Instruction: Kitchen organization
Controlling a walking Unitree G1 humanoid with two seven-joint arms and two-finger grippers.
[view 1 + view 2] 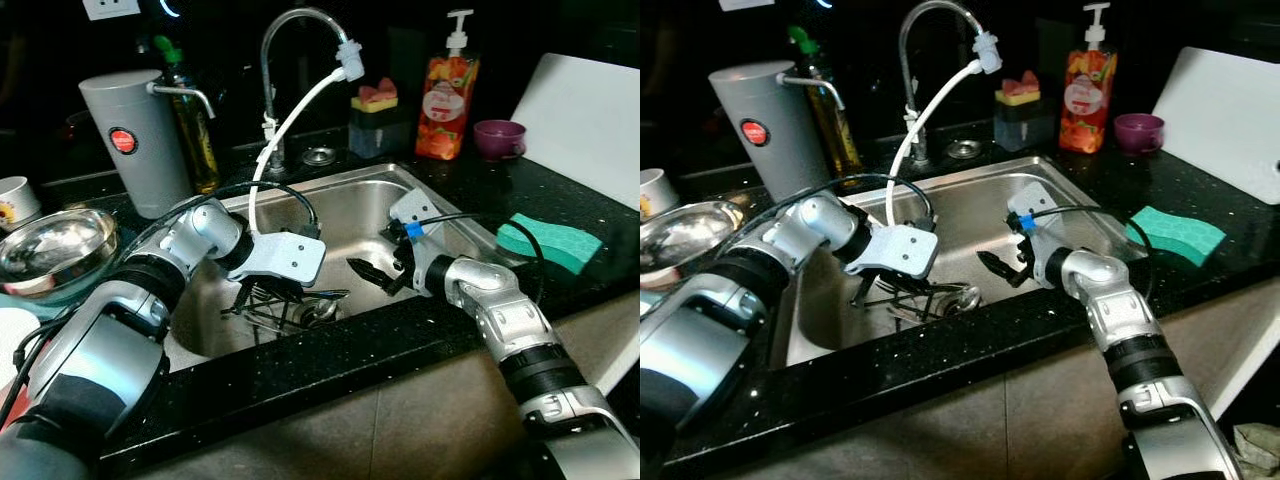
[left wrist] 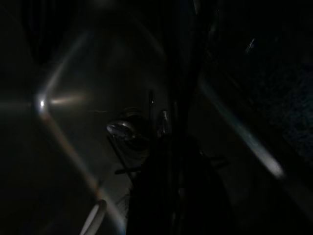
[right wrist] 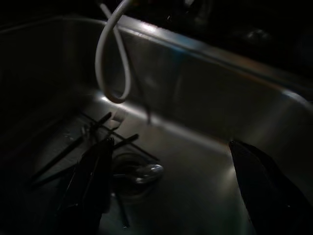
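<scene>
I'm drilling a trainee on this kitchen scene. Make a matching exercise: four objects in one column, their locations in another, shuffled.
Things:
1. green rectangular sponge
2. shiny steel bowl
3. orange soap pump bottle
4. black chopsticks

Places:
A. counter, left of the steel sink
B. sink bottom, by the drain
C. counter, right of the sink
D. counter behind the sink, beside a purple cup

Pairs: 1-C, 2-A, 3-D, 4-B

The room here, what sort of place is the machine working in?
A home kitchen, most likely: a steel sink set into a dark counter, a curved tap above it, and a soap pump bottle beside a purple cup.
</scene>
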